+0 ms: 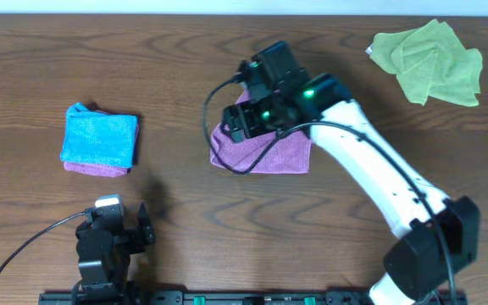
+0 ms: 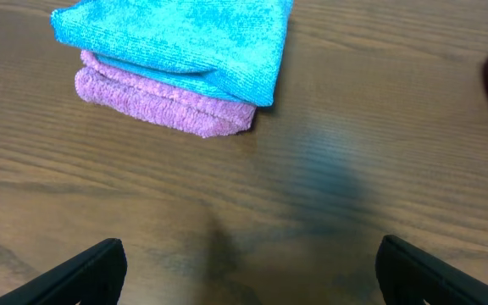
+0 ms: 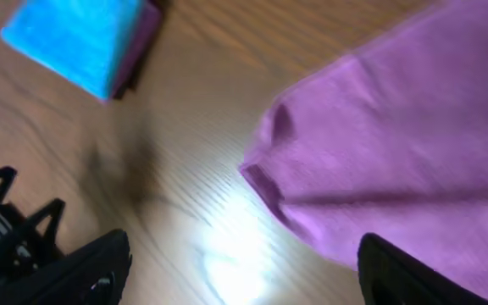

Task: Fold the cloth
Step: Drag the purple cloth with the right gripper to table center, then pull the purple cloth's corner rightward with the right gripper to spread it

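Folded blue cloth [image 2: 176, 38] atop pink cloth [image 2: 163, 106]; fingers [image 2: 83, 269] apart over wood table [image 2: 354, 127].

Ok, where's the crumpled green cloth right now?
In the overhead view, the crumpled green microfibre cloth lies at the far right corner of the wooden table, well apart from the purple cloth at centre.

Your right arm [image 1: 379, 178] stretched out, left arm [image 1: 100, 258] tucked back.
Your right gripper [image 3: 240, 258] hangs mid-table, jaws apart; your left gripper [image 2: 248, 263] sits near the front edge, jaws wide.
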